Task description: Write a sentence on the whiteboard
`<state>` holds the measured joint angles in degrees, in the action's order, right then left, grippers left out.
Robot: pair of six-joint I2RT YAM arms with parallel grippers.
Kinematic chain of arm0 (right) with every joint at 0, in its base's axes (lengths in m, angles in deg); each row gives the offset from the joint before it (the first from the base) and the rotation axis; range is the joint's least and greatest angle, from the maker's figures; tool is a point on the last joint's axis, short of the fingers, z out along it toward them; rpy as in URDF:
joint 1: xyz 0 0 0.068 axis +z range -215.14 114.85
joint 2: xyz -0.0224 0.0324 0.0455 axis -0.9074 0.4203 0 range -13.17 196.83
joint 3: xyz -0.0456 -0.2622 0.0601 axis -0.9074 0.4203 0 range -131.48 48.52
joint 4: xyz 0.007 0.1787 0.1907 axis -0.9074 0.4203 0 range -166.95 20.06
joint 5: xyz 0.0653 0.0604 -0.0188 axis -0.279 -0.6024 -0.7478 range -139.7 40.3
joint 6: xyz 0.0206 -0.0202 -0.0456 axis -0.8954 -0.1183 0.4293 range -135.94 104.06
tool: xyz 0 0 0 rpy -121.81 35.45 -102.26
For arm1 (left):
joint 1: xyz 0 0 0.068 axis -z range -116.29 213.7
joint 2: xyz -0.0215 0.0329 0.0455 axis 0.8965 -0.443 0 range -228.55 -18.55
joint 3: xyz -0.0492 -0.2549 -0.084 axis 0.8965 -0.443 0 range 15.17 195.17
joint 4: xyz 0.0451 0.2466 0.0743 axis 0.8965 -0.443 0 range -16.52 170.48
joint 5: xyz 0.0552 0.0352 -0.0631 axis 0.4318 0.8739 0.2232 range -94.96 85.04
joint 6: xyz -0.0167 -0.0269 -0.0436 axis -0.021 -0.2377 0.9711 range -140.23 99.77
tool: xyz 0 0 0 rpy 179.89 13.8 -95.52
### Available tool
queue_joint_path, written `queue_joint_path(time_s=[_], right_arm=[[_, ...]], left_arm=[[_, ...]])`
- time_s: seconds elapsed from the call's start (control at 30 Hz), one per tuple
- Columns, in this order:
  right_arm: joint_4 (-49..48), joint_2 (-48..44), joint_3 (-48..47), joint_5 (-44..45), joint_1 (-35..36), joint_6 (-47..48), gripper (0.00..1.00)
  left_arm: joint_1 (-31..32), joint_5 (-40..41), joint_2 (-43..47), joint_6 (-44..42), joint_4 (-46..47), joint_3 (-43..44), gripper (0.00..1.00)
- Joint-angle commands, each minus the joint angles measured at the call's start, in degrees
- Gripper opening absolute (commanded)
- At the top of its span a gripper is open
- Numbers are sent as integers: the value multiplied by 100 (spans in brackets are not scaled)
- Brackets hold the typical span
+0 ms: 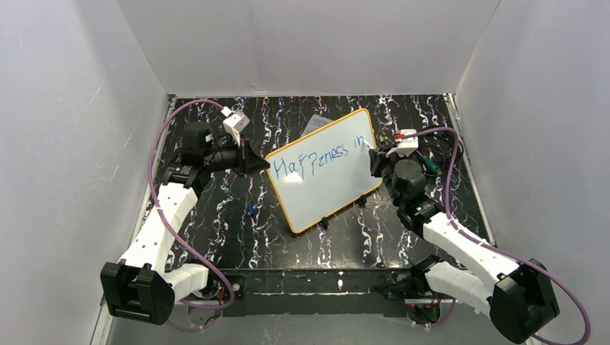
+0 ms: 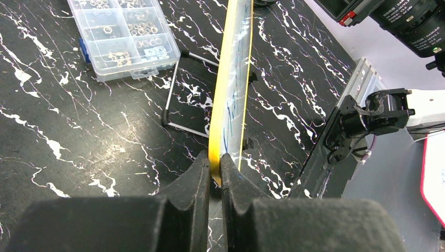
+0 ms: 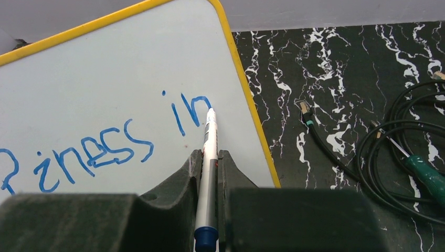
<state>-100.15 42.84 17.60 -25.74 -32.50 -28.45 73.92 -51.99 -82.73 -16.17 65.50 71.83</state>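
Whiteboard (image 1: 327, 180) with an orange-yellow frame stands propped near the middle of the black marbled table (image 1: 237, 230) in the top view, turned at an angle. The blue sentence (image 1: 320, 159) on it reads "Happiness in" along one line. The left gripper (image 1: 260, 167) meets the board's left edge, and the right gripper (image 1: 374, 152) sits at its right end, by the last letters. From the left wrist, the two fingers are clenched on the yellow frame, with the board seen edge-on running away from them. A thin wire stand (image 2: 176, 102) props it from behind, and a clear compartment box (image 2: 123, 37) lies beyond that on the table. From the right wrist, the fingers grasp a white marker (image 3: 210, 139) with a blue end, its tip at the board's surface just beside the "n" of "in". Black cables (image 3: 388, 152) and a green-handled tool (image 3: 427, 176) lie on the table to the right.
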Motion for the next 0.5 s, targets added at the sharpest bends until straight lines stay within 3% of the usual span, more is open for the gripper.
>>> queue_joint_path(time_s=[0.0, 0.47], right_arm=[[198, -163, 155, -22, -12, -147, 1], [375, -299, 35, 14, -12, -72, 1]], left_arm=[[42, -202, 124, -181, 65, -24, 0], [42, -175, 165, -177, 66, -41, 0]])
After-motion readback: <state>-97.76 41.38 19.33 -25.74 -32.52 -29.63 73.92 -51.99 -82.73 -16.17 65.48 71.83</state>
